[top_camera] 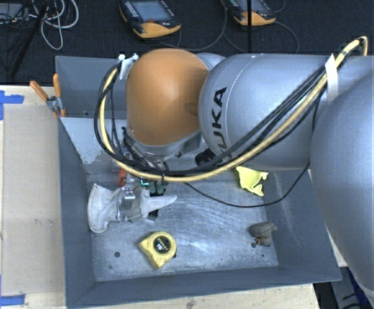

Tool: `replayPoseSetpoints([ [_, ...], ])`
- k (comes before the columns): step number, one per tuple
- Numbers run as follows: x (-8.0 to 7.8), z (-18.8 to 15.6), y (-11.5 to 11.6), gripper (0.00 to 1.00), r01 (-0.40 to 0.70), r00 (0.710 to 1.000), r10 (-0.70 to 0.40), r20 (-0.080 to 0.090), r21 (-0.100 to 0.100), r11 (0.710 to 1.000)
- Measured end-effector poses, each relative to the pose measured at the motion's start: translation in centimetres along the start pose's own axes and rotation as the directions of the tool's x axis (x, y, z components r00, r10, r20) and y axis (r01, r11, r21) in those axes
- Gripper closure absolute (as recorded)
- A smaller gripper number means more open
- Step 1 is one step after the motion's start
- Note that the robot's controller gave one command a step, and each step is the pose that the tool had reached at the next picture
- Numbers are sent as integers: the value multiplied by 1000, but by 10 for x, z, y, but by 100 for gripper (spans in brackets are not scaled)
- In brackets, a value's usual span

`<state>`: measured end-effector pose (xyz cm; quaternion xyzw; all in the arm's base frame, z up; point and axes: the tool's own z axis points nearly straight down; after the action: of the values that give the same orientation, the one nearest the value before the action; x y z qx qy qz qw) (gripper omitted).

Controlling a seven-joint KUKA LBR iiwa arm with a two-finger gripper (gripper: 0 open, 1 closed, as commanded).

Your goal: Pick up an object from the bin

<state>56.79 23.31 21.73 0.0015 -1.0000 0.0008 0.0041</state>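
Observation:
My gripper [130,205] reaches down under the orange wrist cover onto a crumpled white cloth [101,208] at the left of the bin floor. Its metal fingers sit on the cloth's right half, and a white flap of the cloth [159,202] sticks out to the right of them. Whether cloth lies between the fingers is hidden. A yellow tape measure [157,246] lies on the floor in front of the gripper, apart from it.
A crumpled yellow thing [252,179] lies at the back right, just under the arm. A small grey-brown lump [262,232] rests at the right front. The arm and its cables cover the back of the bin.

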Motion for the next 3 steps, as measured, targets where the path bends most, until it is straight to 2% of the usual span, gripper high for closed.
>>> replayPoseSetpoints([
  [1, -2, -4, -1, 0, -4, 1000, 4, 7, -2, 1000],
  [2, -6, 128, -61, 100, 129, 991, -129, 24, -14, 992],
  [3, -6, 128, -61, 100, 128, 991, -128, 24, -14, 992],
])
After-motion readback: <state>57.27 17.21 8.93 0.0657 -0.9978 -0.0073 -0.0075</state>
